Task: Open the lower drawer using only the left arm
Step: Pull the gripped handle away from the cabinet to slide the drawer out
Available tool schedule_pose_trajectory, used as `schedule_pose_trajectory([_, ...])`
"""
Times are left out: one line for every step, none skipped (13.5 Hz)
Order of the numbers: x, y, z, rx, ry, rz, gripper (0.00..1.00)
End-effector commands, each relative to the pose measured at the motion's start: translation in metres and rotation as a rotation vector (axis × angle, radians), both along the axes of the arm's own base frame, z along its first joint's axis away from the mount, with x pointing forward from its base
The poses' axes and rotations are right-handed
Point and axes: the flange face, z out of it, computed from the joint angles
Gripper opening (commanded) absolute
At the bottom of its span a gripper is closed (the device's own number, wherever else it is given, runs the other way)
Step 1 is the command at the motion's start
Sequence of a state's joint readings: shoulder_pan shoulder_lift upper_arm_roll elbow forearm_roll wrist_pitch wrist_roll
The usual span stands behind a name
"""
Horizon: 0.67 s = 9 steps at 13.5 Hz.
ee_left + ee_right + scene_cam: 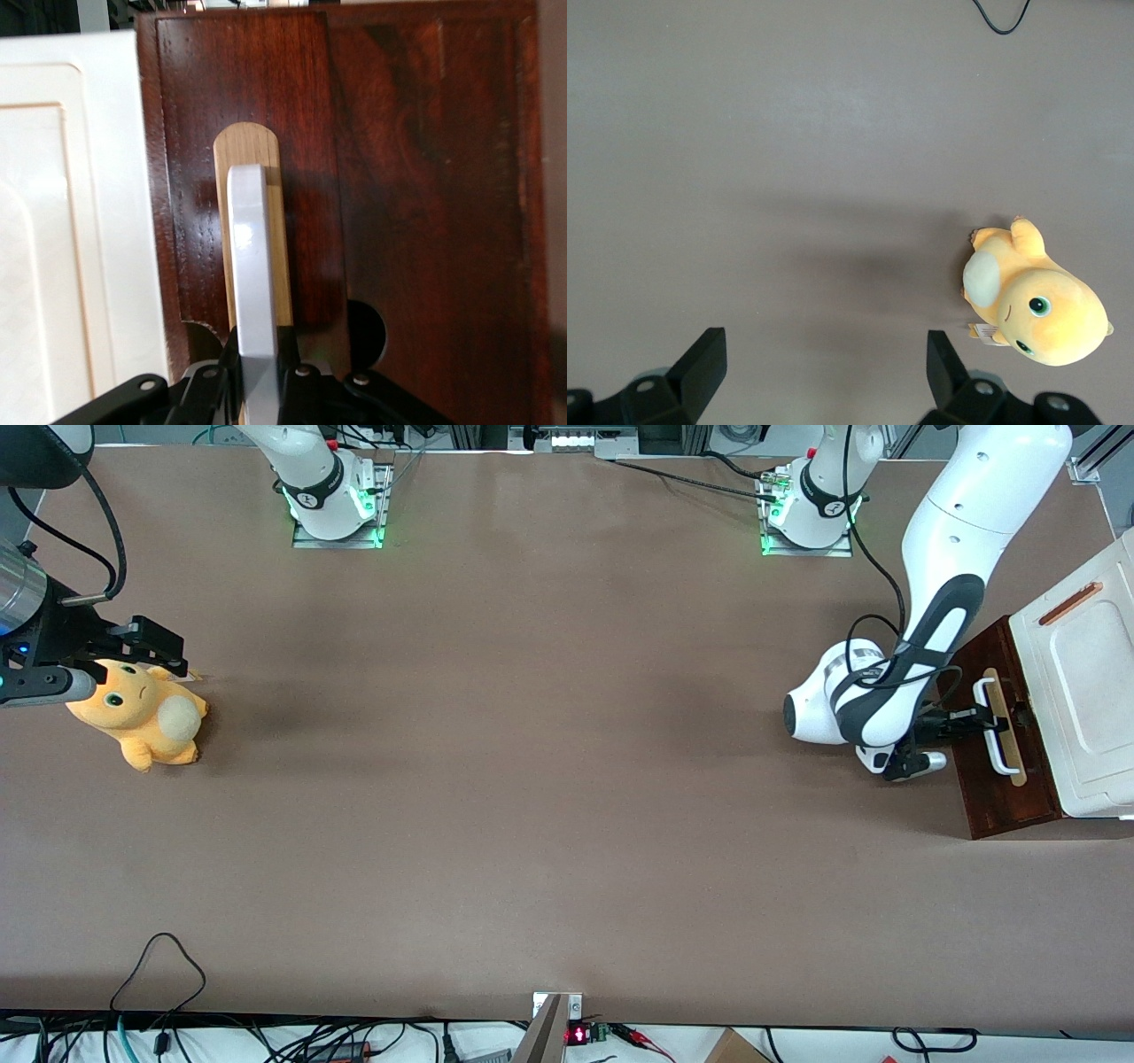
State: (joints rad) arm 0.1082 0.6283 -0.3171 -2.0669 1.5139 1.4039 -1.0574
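The lower drawer (990, 802) shows a dark reddish-brown front with a tan strip and a white bar handle (1001, 751). It stands at the working arm's end of the table, under the white cabinet top (1081, 691). The left arm (939, 620) reaches down in front of the drawer. Its gripper (985, 717) is shut on the handle. In the left wrist view the handle (252, 257) runs up between the black fingers (292, 354), which press on both its sides. The gripper (257, 363) sits close to the drawer front (186, 133). The drawer is shut.
An orange plush toy (142, 713) lies toward the parked arm's end of the table, also in the right wrist view (1036, 305). A black cable loop (159, 965) lies at the table edge nearest the front camera. The cabinet top (53, 221) borders the drawer front.
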Motion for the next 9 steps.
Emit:
schedule_pose_trajectory([0.011, -0.058, 0.009, -0.036, -0.006, -0.109, 0.0])
schedule_pose_trajectory([0.013, -0.068, 0.011, -0.047, -0.009, -0.122, 0.01])
schedule_pose_trajectory([0.014, -0.075, 0.013, -0.048, -0.01, -0.133, 0.01])
schedule_pose_trajectory([0.014, -0.078, 0.012, -0.049, -0.01, -0.138, 0.01])
schedule_pose_trajectory([0.013, -0.078, 0.011, -0.05, -0.007, -0.137, 0.02])
schedule_pose_trajectory([0.012, -0.079, 0.009, -0.05, -0.006, -0.139, 0.02])
schedule_pose_trajectory([0.012, -0.082, 0.009, -0.052, -0.004, -0.145, 0.02])
schedule_pose_trajectory([0.013, -0.091, 0.01, -0.062, -0.006, -0.156, 0.02])
schedule_pose_trajectory([0.015, -0.096, 0.012, -0.067, -0.012, -0.16, 0.03])
